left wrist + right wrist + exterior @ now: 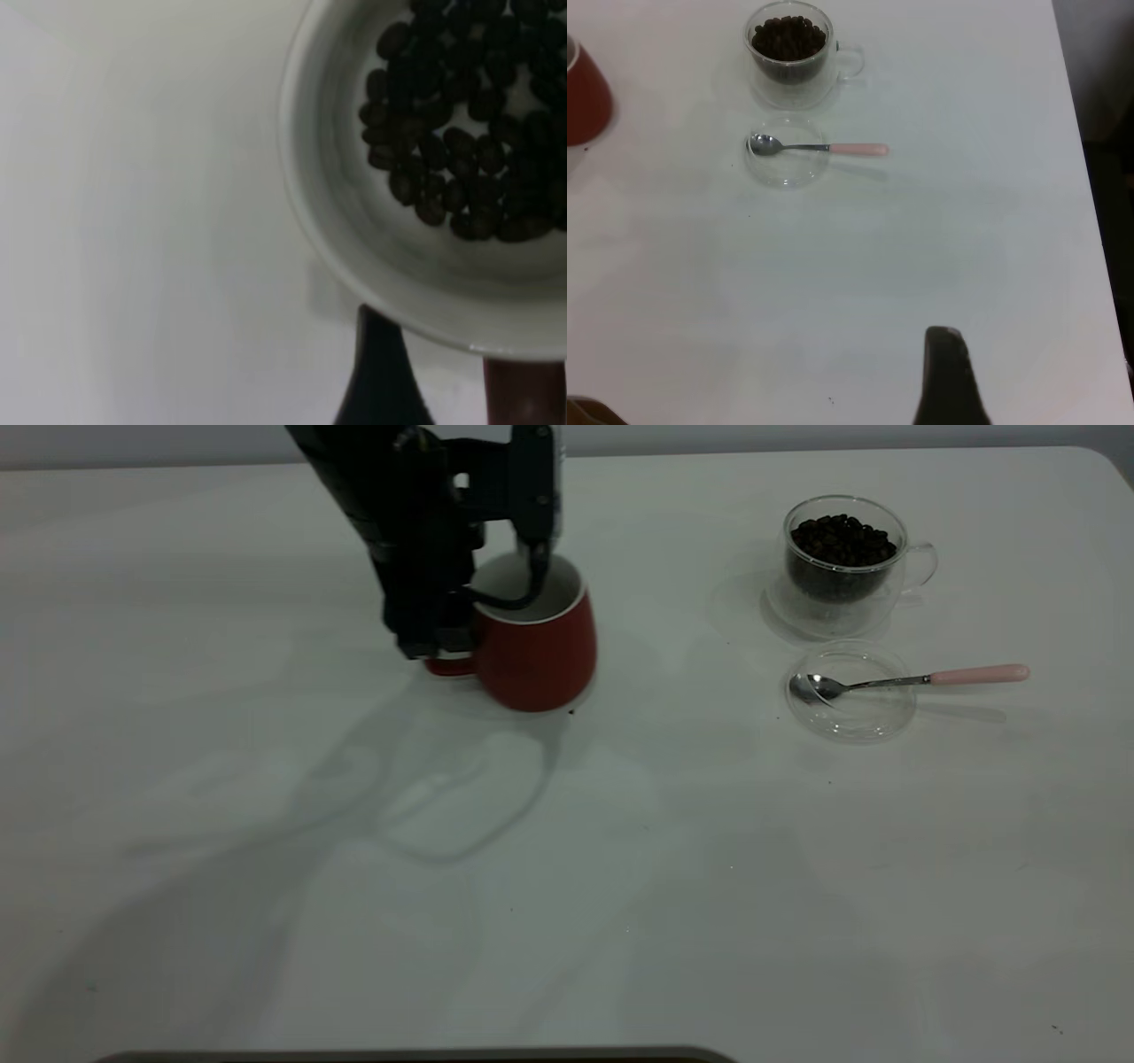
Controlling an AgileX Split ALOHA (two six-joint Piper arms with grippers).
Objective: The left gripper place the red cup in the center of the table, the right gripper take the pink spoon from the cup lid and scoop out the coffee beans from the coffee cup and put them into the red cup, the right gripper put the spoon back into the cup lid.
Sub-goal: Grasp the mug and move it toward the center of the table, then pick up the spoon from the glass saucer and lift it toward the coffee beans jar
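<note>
My left gripper [443,642] is open at the handle of the red cup [536,651], left of the table's [620,868] middle. The cup looks slightly tilted and its shadow meets its base. In the left wrist view the red cup [354,239] has a white inside holding coffee beans [461,133], and its red handle [524,394] sits beside my finger [381,381]. The coffee cup [842,567], full of coffee beans [842,540], stands at the far right. The pink spoon [921,679] rests with its bowl in the cup lid [850,713]. My right gripper [948,385] is far from them.
In the right wrist view the coffee cup [788,53], the pink spoon [824,147] in the cup lid [787,168] and part of the red cup [585,97] show far off. The table's right edge [1090,221] runs close by. A dark strip [416,1056] lines the near edge.
</note>
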